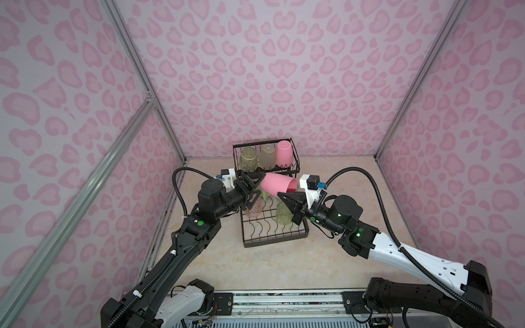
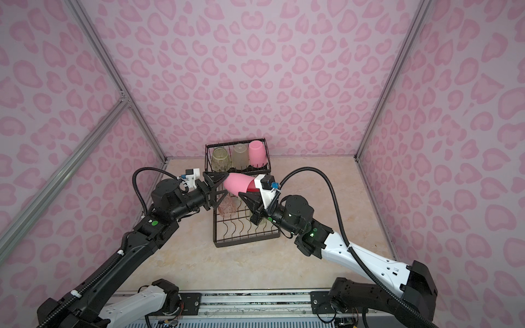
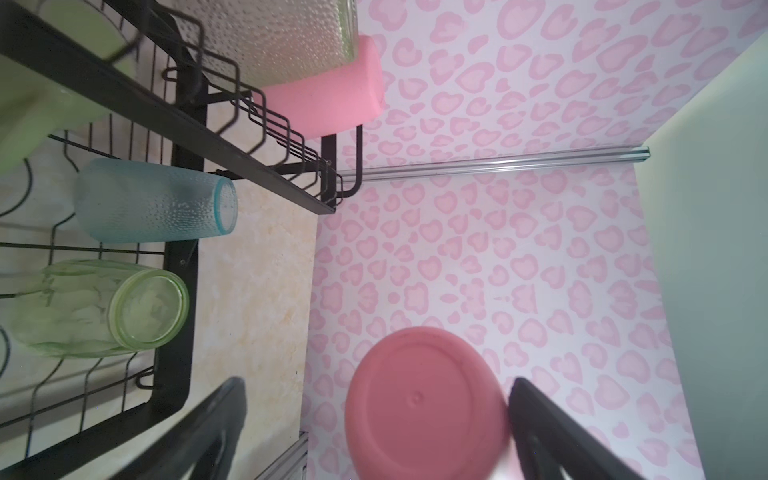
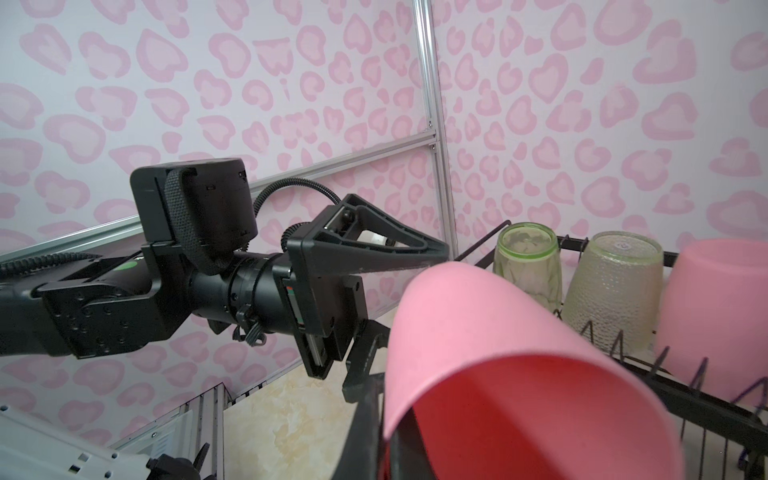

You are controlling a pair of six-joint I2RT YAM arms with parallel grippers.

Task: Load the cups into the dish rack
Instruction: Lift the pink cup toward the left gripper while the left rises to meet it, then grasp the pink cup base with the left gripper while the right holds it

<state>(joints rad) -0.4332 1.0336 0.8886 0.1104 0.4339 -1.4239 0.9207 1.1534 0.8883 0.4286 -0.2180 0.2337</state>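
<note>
In the near tray of the dish rack [image 1: 274, 242] a yellow-green cup [image 1: 284, 214] stands right under the action. If the rim pinch slips, the opaque pink cup [image 1: 277, 184] lying sideways in the air above could drop and knock it over. The right gripper [image 1: 285, 196], at the pink cup's 4 o'clock, is clamped on its rim, one finger inside. At 9 o'clock the left gripper [image 1: 260, 186] is spread wide around the base, not gripping. At 12 o'clock, the raised basket [image 1: 262, 142] holds three inverted cups [image 1: 267, 156].
</note>
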